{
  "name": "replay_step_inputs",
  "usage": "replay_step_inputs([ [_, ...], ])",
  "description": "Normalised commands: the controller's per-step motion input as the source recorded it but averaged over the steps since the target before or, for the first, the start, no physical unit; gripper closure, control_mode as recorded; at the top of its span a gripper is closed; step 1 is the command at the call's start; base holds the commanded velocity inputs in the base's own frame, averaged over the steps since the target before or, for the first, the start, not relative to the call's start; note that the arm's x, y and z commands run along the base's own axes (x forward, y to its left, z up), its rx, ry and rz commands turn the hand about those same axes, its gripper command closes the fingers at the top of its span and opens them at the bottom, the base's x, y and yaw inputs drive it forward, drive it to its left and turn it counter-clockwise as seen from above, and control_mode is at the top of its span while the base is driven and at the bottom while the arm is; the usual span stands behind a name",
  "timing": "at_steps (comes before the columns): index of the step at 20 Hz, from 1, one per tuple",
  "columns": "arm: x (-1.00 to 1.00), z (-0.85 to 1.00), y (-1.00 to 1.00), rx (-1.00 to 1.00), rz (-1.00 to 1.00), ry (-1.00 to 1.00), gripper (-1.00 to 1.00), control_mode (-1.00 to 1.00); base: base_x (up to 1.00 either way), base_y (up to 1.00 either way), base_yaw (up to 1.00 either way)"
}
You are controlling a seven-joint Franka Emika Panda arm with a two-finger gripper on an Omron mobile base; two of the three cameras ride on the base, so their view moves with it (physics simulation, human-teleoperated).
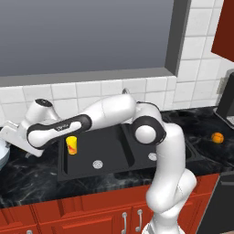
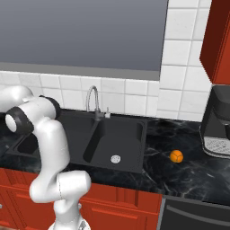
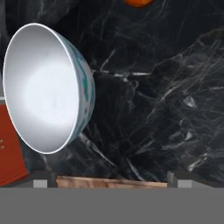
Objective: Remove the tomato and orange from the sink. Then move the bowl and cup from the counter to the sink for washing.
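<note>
Cup (image 1: pixel 71 145) stands upright in sink's (image 1: pixel 109 155) left basin. Orange (image 1: pixel 217 137) sits on black marble counter (image 1: pixel 27 178) right of sink. Bowl (image 3: pixel 48 87) on counter at far left, just beside pincer (image 3: pixel 111 181), not touching it. Pincer spread wide, nothing btwn its tips. Faucet (image 2: pixel 93 101) behind sink.

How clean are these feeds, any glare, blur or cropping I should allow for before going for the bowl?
Hand view: the bowl has a bright washed-out patch inside, its rim stays crisp, and a round orange-red thing is cropped by the top edge. Left base view: even light, the arm covers part of the sink, the cup is clear. Right base view: sharp, the orange casts a faint shadow.
</note>
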Motion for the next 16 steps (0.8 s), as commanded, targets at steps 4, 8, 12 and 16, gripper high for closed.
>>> replay_step_inputs([
  [4, 0.06, -0.09, 0.03, -0.02, 0.0, 0.0, -1.0, -1.0, 0.0, 0.0, 0.0],
  [8, 0.08, -0.13, 0.05, -0.01, 0.0, 0.0, -1.0, -1.0, 0.0, 0.0, 0.0],
  [12, 0.1, -0.13, 0.06, 0.0, 0.0, 0.0, -1.0, -1.0, 0.0, 0.0, 0.0],
  [16, 0.12, -0.08, 0.06, 0.0, 0.0, 0.0, -1.0, -1.0, 0.0, 0.0, 0.0],
])
